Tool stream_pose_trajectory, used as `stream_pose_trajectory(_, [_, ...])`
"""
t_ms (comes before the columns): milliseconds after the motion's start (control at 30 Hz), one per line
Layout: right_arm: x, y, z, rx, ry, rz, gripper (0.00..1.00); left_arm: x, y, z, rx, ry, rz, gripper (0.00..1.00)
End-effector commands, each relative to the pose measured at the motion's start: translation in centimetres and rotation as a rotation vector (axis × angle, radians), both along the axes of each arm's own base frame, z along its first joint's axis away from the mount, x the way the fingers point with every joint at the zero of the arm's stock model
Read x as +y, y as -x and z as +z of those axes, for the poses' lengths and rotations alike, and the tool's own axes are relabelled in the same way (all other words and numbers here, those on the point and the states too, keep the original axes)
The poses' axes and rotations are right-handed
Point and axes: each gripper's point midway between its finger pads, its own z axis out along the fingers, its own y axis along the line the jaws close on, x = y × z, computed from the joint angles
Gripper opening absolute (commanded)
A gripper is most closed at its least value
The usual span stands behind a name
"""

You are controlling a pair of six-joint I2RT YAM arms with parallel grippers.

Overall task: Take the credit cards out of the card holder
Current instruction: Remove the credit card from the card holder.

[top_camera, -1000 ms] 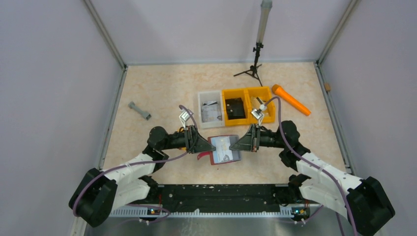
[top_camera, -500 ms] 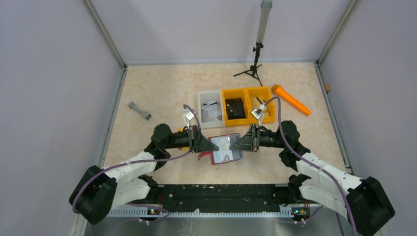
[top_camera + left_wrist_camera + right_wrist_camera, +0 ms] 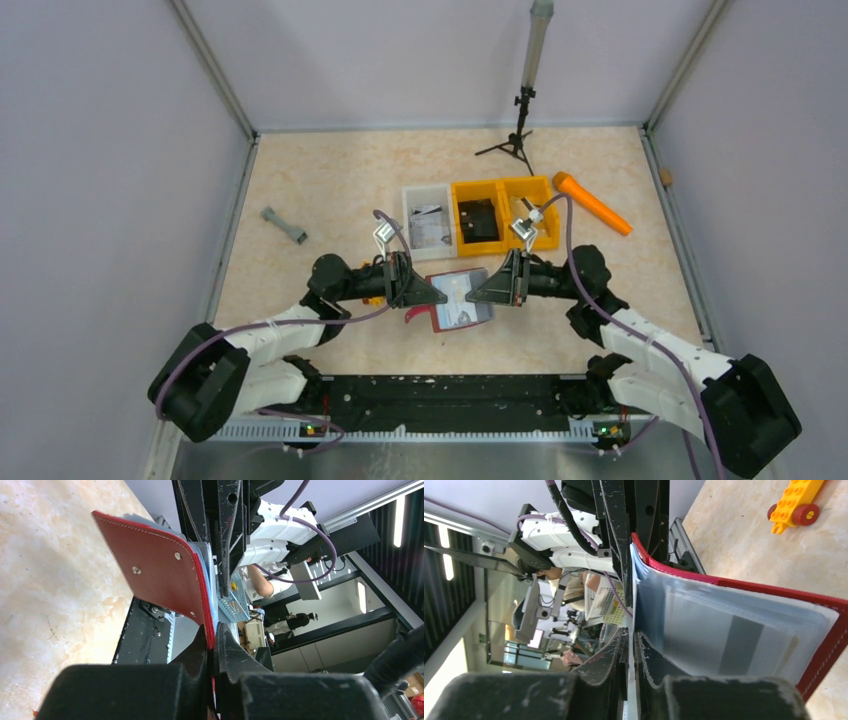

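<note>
One card holder, two orange bins, one white bin, one grey bar

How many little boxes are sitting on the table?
3, side by side in a row: the white box on the left, the middle yellow box, and the right yellow box. None seems hidden.

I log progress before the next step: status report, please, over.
Left gripper shut on card holder cover. Right gripper at its inside, grip unclear. Credit cards not yet out. Yellow toy block lies apart.
</note>
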Motion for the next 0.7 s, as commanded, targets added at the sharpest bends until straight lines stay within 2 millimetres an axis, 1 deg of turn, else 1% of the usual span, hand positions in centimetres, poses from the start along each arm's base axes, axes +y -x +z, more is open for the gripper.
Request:
stream_pose_trajectory(0, [0.1,0.5,2.5,-0.071,-0.077,0.033,0.04,0.1,0.2,1.5,-0.073,0.062,0.009,0.0])
stream_pose_trajectory(100, [0.0,0.5,2.5,-0.069,-0.073,0.029,0.0,0.2,0.0,0.9,-0.072,0.034,0.018,0.0])
stream_pose_trajectory(167, [0.0,0.5,2.5,-0.07,-0.068,0.022,0.0,0.2,0.0,0.8,-0.079,0.027,0.027,0.0])
stream_pose_trajectory(467, [-0.5,0.3,1.7,-0.055,-0.059,0.007,0.0,1.0,0.4,1.6,-0.106,0.041,0.051,0.0])
stream_pose_trajectory(667, [-0.7,0.1,1.6,-0.06,-0.06,-0.005,0.0,1.3,0.6,1.5,-0.11,0.041,0.068,0.0])
